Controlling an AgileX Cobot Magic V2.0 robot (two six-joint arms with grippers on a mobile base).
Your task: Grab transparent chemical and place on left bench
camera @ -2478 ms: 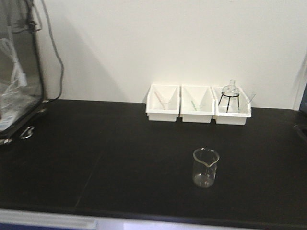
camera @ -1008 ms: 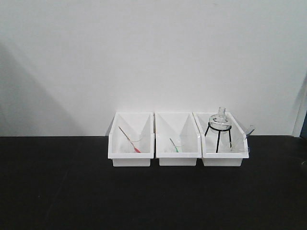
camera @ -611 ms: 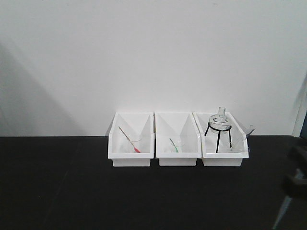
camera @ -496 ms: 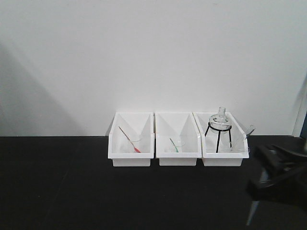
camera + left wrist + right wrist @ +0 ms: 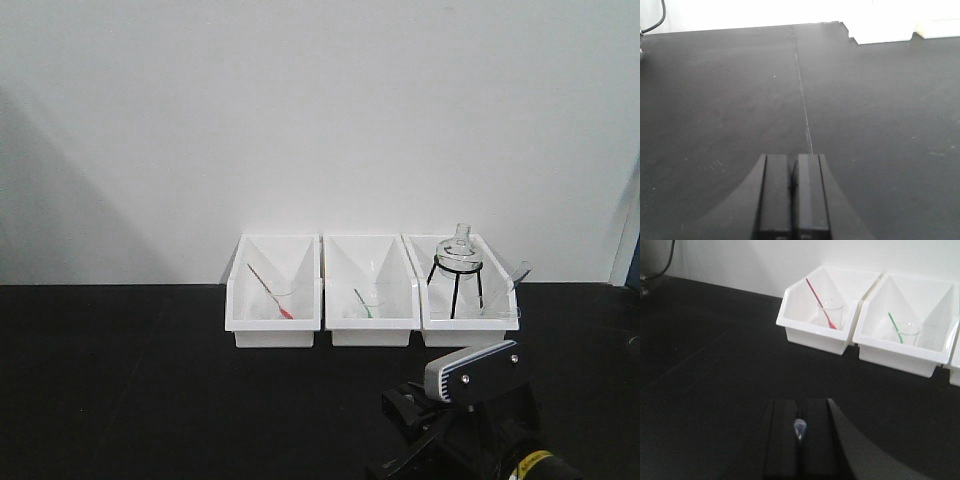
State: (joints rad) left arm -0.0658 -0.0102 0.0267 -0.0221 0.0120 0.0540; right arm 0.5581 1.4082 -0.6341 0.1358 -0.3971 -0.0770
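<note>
No clear glass beaker stands on the bench in any view; it is out of sight. The black bench (image 5: 120, 380) fills the lower front view. My left gripper (image 5: 791, 157) is shut and empty above bare black worktop (image 5: 715, 100) with a thin seam. My right gripper (image 5: 800, 402) is shut, with a small bluish glint between its fingers, low over the bench (image 5: 700, 365) and pointing at the bins. The right arm (image 5: 470, 420) shows at the bottom of the front view, in front of the bins.
Three white bins stand against the wall: left (image 5: 273, 295) with a small cup and red stick (image 5: 820, 310), middle (image 5: 371, 295) with a cup and green stick (image 5: 895, 327), right (image 5: 465, 300) with a round flask on a black tripod (image 5: 457, 265).
The front view moved in on the bins and the beaker dropped out of frame. My right arm came in from the right edge and now sits at the bottom, right of centre.
</note>
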